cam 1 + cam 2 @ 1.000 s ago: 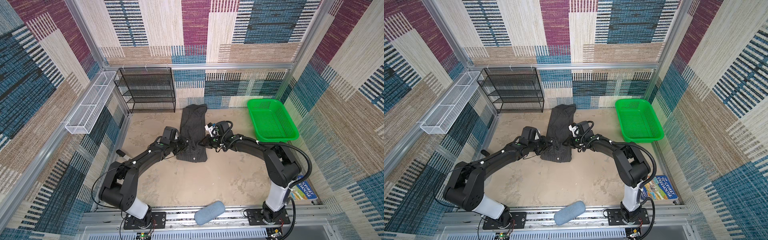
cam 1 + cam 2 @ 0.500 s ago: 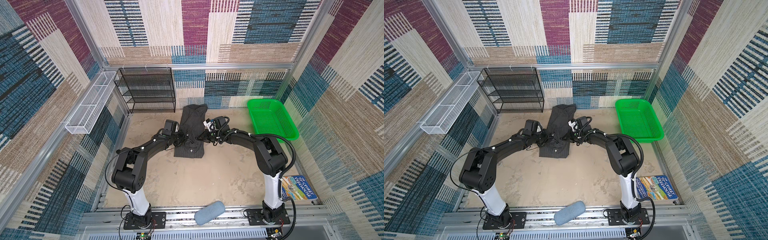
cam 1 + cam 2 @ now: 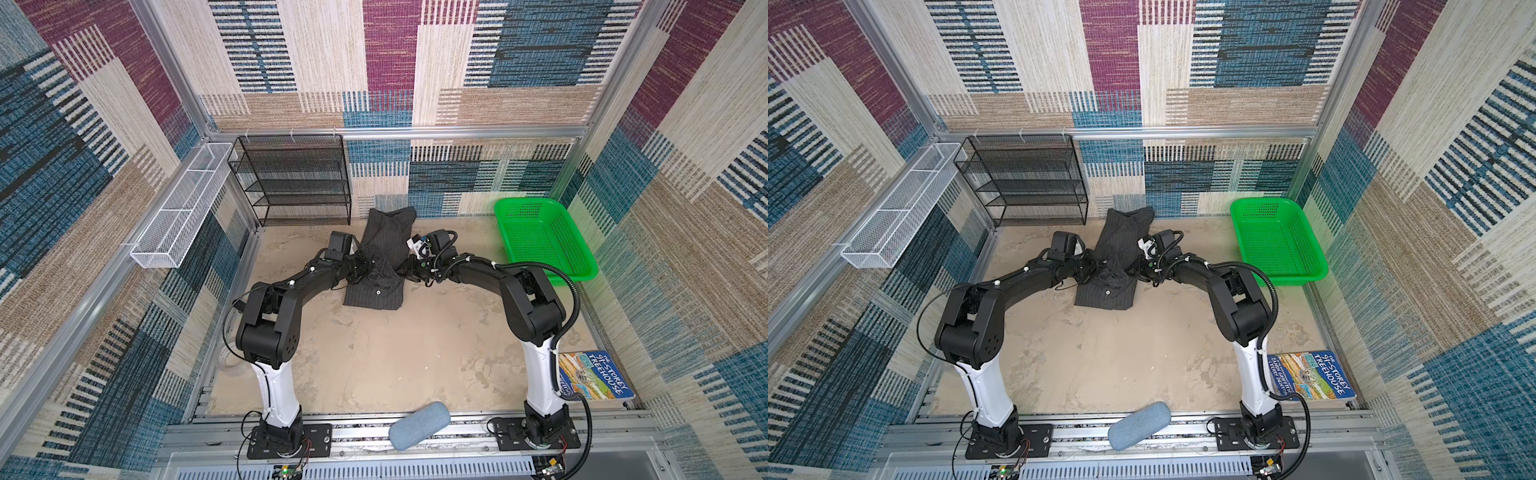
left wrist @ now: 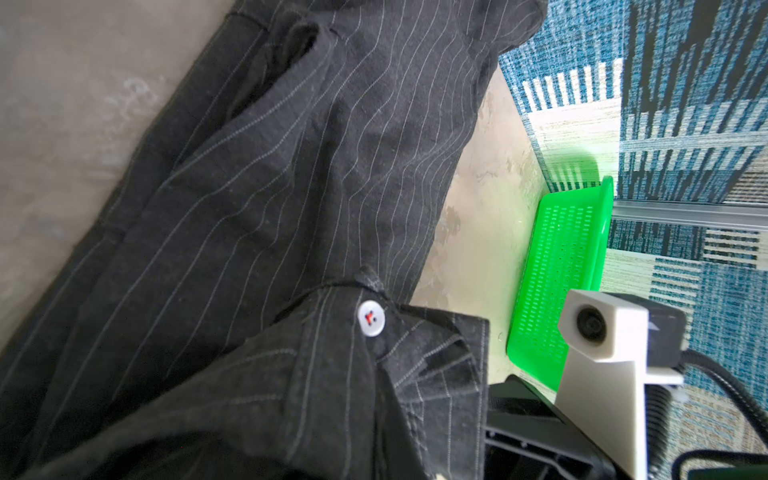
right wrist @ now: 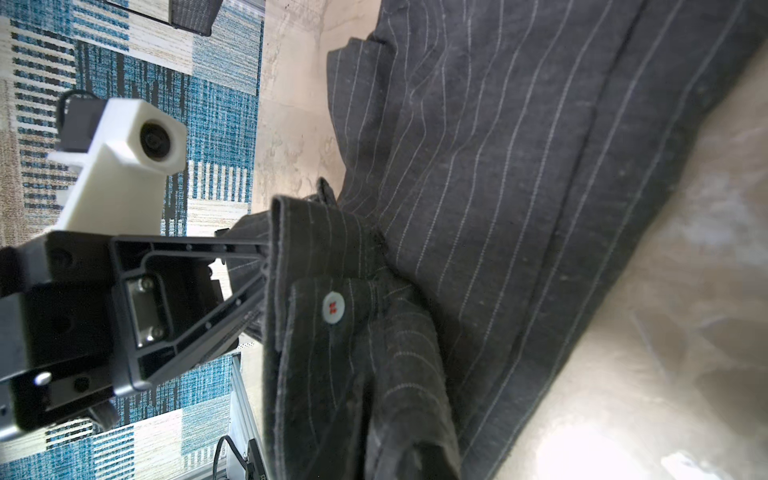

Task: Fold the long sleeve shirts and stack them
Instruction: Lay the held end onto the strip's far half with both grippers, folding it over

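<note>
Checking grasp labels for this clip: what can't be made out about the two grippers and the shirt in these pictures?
Left gripper: right wrist view, tips buried behind a fold of the shirt; open or shut unclear.
Right gripper: both top views, too small and black against dark cloth; left wrist view, cut off by the picture edge.
Any second shirt: none shows; whatever lies under this one is covered by it in every view.
</note>
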You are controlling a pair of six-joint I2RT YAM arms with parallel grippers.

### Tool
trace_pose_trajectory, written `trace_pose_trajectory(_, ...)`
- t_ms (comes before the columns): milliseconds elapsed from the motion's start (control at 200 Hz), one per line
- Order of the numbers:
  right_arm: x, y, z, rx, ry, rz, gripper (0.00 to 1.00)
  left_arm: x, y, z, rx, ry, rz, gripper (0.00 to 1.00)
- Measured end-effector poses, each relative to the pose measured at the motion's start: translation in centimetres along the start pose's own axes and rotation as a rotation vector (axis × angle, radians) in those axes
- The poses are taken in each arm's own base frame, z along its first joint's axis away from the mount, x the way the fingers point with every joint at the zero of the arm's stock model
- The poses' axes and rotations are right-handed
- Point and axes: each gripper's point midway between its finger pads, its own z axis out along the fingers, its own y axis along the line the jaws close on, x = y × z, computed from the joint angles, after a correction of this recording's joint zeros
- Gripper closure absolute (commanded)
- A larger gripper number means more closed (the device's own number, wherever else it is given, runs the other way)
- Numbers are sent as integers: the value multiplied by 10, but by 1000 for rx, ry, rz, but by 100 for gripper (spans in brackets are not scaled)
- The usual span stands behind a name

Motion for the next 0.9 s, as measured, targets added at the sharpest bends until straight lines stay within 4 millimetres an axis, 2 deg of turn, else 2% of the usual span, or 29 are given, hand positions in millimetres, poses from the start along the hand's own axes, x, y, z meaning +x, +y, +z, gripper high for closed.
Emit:
trace_pose_trajectory(75, -5, 1, 1, -4, -8, -3, 52, -6, -3, 3, 6, -6, 6, 48)
trace_pose_trajectory(135, -9, 3, 0, -7, -16, -5, 44, -11, -7, 4, 13, -12, 7, 37)
trace_pose_trajectory(305, -22, 13, -8, 5, -60, -24, 30, -35, -24, -5, 37, -53, 22, 34)
trace_pose_trajectory(456, -40, 28, -27, 34, -137, -52, 19, -54, -44, -17, 60, -89, 43, 33)
trace_pose_trajectory(556, -44, 34, -38, 53, -173, -72, 15, -63, -54, -25, 70, -104, 52, 33)
trace_pose_trajectory(726, -42, 36, -55, 94, -200, -96, 17, -69, -46, -32, 39, -109, 48, 33)
trace_pose_trajectory(806, -35, 41, -64, 109, -204, -117, 21, -74, -36, -44, 13, -130, 29, 33)
trace_pose_trajectory(896, -22, 54, -69, 120, -201, -170, 34, -78, -35, -67, 12, -158, 23, 33)
